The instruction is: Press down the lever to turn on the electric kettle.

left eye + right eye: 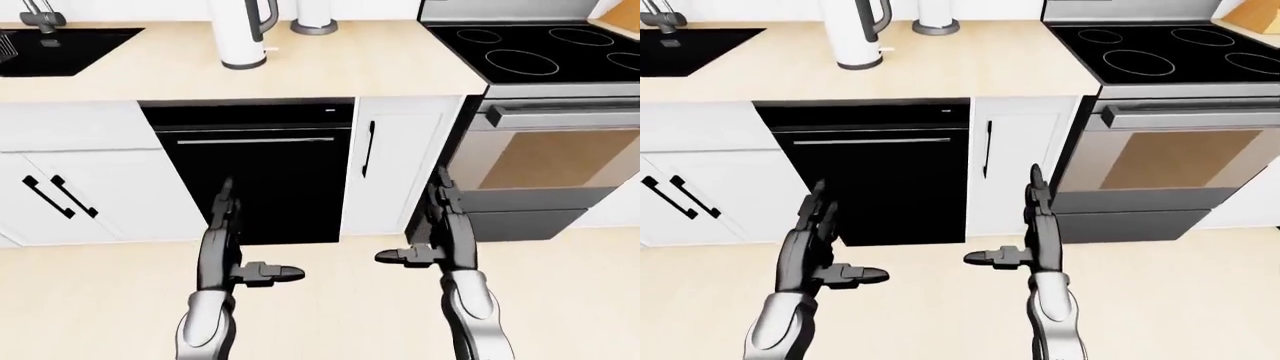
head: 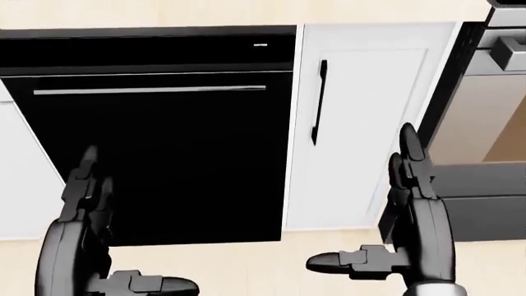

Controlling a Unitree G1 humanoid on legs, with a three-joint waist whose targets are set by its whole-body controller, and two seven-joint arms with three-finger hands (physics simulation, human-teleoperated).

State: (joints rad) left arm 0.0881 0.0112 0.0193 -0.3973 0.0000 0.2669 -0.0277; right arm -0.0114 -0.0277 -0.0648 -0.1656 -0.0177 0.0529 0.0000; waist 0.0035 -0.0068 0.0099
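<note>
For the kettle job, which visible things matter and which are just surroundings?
Belongs to the job:
electric kettle on the counter
left hand, open
right hand, open

Just surroundings:
dishwasher
stove
sink
cabinet door

The pale beige, matte countertop (image 1: pixel 350 67) runs across the far side of the scene, above the cabinet fronts, between a black recessed sink (image 1: pixel 60 51) at far left and a black glass cooktop (image 1: pixel 540 49) at right. Standing directly on it, left of centre, is a white cylindrical electric kettle with a grey handle (image 1: pixel 243 34), upright. Just to its right, farther back, stands a white upright cylinder on a round grey base (image 1: pixel 315 19), apart from the kettle.
</note>
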